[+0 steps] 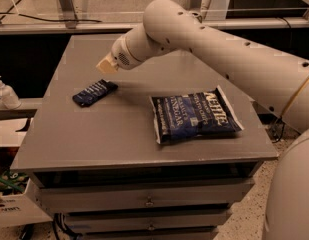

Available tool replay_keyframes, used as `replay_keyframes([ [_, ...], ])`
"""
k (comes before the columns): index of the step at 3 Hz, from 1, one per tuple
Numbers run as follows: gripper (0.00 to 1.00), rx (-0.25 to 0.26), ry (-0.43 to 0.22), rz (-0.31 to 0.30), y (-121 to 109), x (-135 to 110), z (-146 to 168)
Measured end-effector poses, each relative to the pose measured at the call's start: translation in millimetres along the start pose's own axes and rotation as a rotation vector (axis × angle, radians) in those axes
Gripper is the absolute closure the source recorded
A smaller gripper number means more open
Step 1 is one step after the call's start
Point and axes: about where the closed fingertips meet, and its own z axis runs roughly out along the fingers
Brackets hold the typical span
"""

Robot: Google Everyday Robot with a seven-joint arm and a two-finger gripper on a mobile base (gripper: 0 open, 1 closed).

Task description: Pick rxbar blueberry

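Warm, rather dim light falls from overhead onto the table (94, 134), the arm (219, 39) throwing a soft shadow below the gripper (106, 65), which hangs above the bar (94, 92), and the bag (194, 116) catches a faint sheen.

Gripper (106, 65) hovers over a grey table (69, 134).
Rxbar blueberry (95, 92) lies just beneath it; Kettle chip bag (194, 116) well apart.
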Motion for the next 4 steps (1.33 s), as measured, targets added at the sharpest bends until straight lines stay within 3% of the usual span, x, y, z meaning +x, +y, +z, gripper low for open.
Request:
replay_keyframes([
  [1,1.00,0.026,-0.016,-0.014,-8.2,-12.2,-15.2],
  [2,0.84,0.026,-0.003,-0.007,-10.0,-10.8,-19.3],
  [4,0.37,-0.014,0.035,0.028,0.8,14.1,-9.0],
])
